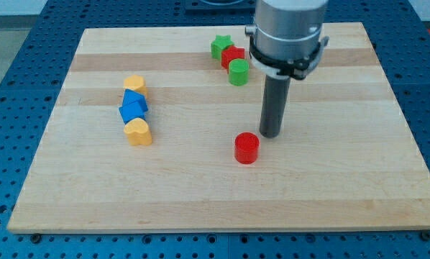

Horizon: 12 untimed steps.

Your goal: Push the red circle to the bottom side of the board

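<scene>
The red circle (246, 148) is a short red cylinder standing near the middle of the wooden board (93, 201), a little below centre. My tip (270, 135) rests on the board just to the upper right of the red circle, very close to it; I cannot tell whether they touch. The dark rod rises from the tip to the grey arm body at the view's top.
A green star block (220, 47), a red block (234, 56) and a green cylinder (238, 72) cluster at the top centre. At the left stand a yellow block (134, 84), two blue blocks (133, 106) and a yellow heart block (138, 132) in a column.
</scene>
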Motion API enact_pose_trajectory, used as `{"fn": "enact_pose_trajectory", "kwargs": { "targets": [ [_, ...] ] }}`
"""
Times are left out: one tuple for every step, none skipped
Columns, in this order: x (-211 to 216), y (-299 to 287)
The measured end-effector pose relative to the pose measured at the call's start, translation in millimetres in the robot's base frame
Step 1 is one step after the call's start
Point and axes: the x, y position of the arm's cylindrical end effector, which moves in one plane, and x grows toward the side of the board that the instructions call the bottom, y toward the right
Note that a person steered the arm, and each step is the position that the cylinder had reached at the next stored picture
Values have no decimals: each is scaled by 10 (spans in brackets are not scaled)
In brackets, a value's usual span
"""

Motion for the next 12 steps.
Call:
{"fn": "enact_pose_trajectory", "kwargs": {
  "targets": [
    [349,-171],
    [608,-434],
    [510,-238],
    [121,-38],
    [-8,-145],
    [268,-414],
    [575,-605],
    [649,-658],
    [342,-583],
    [205,-703],
    [348,-934],
    [613,-946]
  ]
}}
